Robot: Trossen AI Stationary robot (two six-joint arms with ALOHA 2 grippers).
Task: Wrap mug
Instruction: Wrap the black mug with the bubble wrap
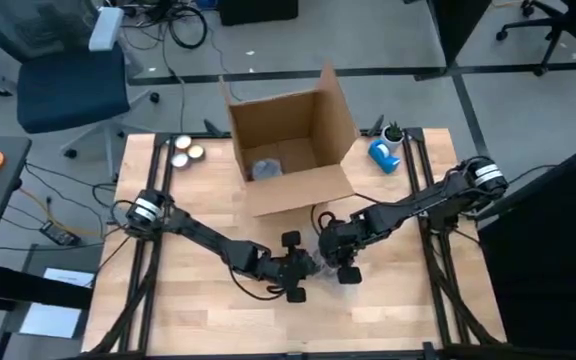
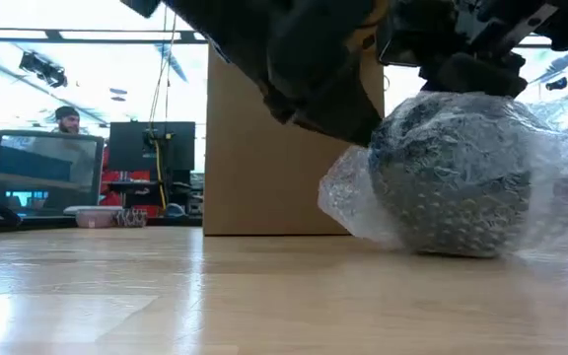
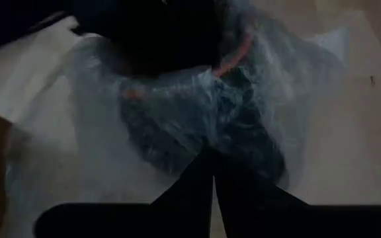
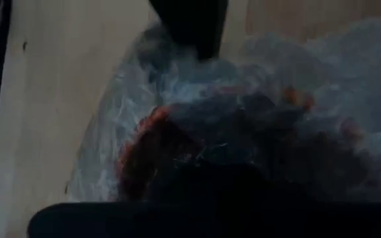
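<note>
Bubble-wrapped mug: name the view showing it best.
The low view: the bubble-wrapped mug sits side-on on the table, large at the right of the frame. The high view hides it between both grippers. Both wrist views show only dim, close wrap.

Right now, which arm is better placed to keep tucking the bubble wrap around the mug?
Probably left. The left gripper has its fingers pinched together on the bubble wrap covering the mug, so it can pull. The right gripper presses on top, steadying it.

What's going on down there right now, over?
Both claws, left and right, meet at the mug, already in bubble wrap, on the table. Left claw shut on wrap. Open cardboard box just behind.
</note>
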